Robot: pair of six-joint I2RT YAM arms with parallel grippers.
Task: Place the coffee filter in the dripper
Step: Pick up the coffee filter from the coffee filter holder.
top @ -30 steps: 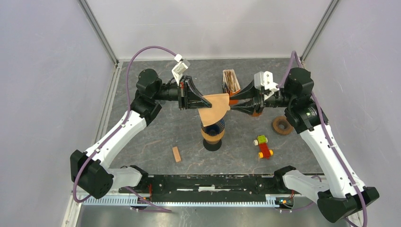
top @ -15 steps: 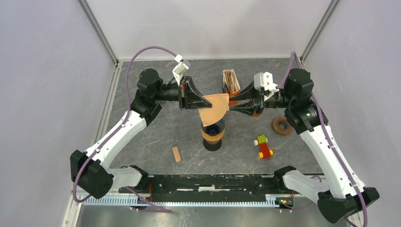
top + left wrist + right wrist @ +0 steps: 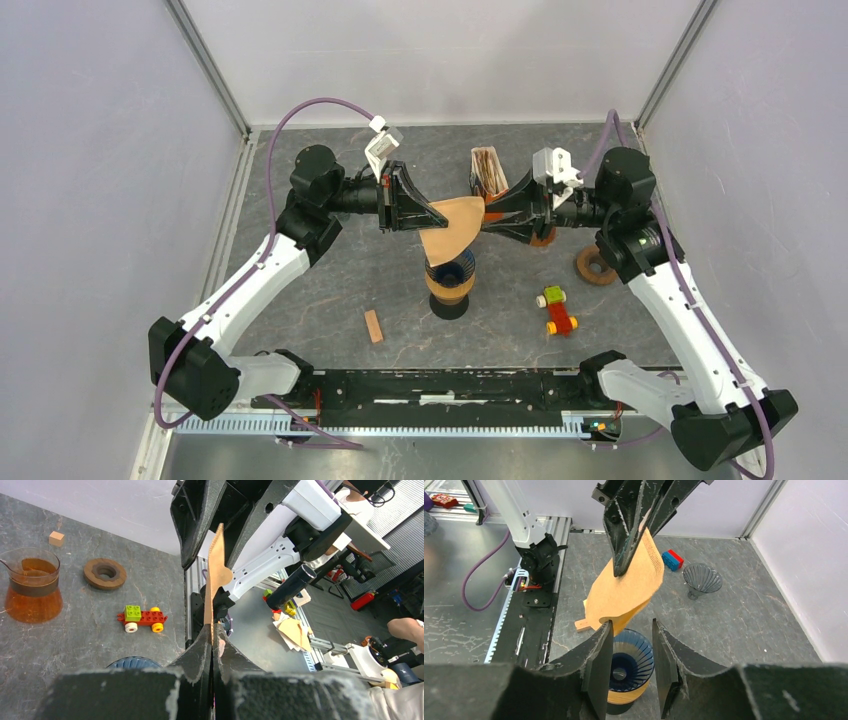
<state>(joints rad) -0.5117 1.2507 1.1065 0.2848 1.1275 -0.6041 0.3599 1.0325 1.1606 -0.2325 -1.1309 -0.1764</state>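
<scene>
The coffee filter hangs in the air just above the blue dripper. It is flat and folded, and not yet inside. The left gripper has its jaws closed tight on the upper left edge of the paper. The right gripper faces it from the other side, with jaws about half open and, as far as we can see, nothing held between them. We judge that the step in hand is preparing the filter over the dripper. Next, we think, the right jaws should take the free edge so that the paper opens into a cone. Then both arms can lower it into the dripper.
</scene>
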